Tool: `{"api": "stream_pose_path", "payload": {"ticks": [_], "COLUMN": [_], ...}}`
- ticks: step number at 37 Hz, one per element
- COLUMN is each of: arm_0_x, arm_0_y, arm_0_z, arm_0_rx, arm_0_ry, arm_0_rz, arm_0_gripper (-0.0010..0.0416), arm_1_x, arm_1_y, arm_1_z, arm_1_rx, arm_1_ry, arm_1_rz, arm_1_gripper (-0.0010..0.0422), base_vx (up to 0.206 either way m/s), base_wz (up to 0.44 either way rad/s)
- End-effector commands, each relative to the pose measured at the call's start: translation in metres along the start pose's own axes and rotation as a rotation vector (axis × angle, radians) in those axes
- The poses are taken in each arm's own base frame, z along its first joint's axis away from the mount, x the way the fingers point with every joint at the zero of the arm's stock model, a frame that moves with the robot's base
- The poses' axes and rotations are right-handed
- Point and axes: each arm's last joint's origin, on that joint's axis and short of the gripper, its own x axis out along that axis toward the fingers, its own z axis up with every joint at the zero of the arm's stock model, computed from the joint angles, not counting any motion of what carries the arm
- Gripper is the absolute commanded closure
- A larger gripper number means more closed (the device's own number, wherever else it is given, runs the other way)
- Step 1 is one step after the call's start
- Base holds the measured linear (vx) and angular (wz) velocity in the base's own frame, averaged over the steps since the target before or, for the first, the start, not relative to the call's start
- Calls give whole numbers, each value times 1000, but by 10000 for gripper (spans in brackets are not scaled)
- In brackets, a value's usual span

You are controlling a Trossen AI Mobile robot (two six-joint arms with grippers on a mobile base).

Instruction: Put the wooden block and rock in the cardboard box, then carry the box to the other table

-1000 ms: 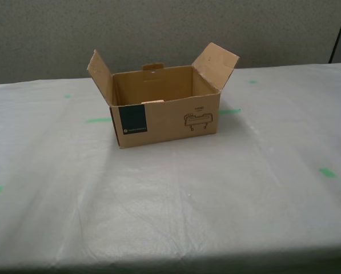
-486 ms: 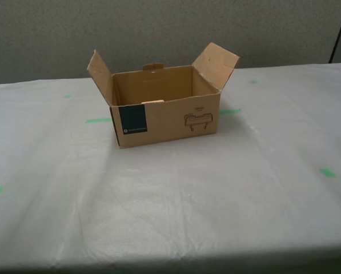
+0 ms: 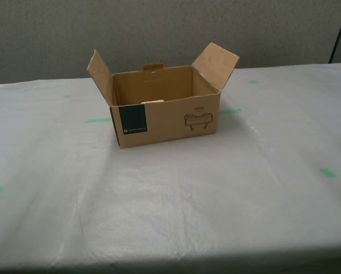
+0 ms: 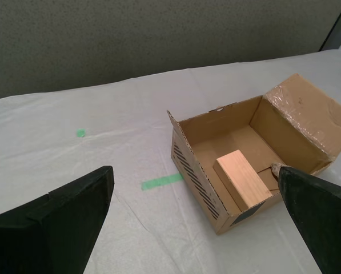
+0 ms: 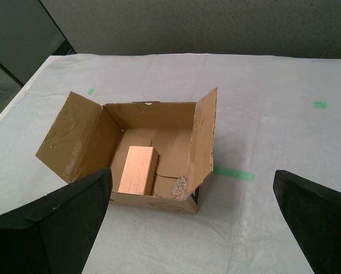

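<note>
Wrinkled table [image 3: 244, 188], cardboard box [image 3: 167, 117] beyond both spread end effectors

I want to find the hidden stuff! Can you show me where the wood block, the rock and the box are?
wood block [image 5: 137, 169], first wrist view, on its top face.
rock [image 5: 180, 186], first wrist view, on its rough surface inside the box.
box [image 3: 176, 117], exterior view, on its front wall.

- An office or lab test space, not a home.
- Grey fabric partition wall [image 3: 170, 28] behind.
- Table [image 3: 216, 188] under a wrinkled whitish sheet, dotted with green tape marks [image 3: 327, 172].
</note>
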Motion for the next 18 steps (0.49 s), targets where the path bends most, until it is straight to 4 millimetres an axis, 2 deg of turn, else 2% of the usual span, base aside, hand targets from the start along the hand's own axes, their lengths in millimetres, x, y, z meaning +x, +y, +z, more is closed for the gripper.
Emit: {"api": "stream_pose_path", "payload": {"ticks": [1, 18], "arm_0_x": [0, 0], "arm_0_y": [0, 0], "arm_0_z": [0, 0], "arm_0_rx": [0, 0], "arm_0_ry": [-3, -3], "arm_0_rz": [-2, -2], "arm_0_gripper": [13, 12], "arm_1_x": [0, 0], "arm_1_y": [0, 0], "arm_1_z": [0, 0], "arm_1_rx": [1, 1], "arm_1_ry": [-2, -2], "arm_1_rz": [2, 1], "arm_1_gripper": [18, 18], "base_vx": [0, 0], "base_wz": [0, 0]}}
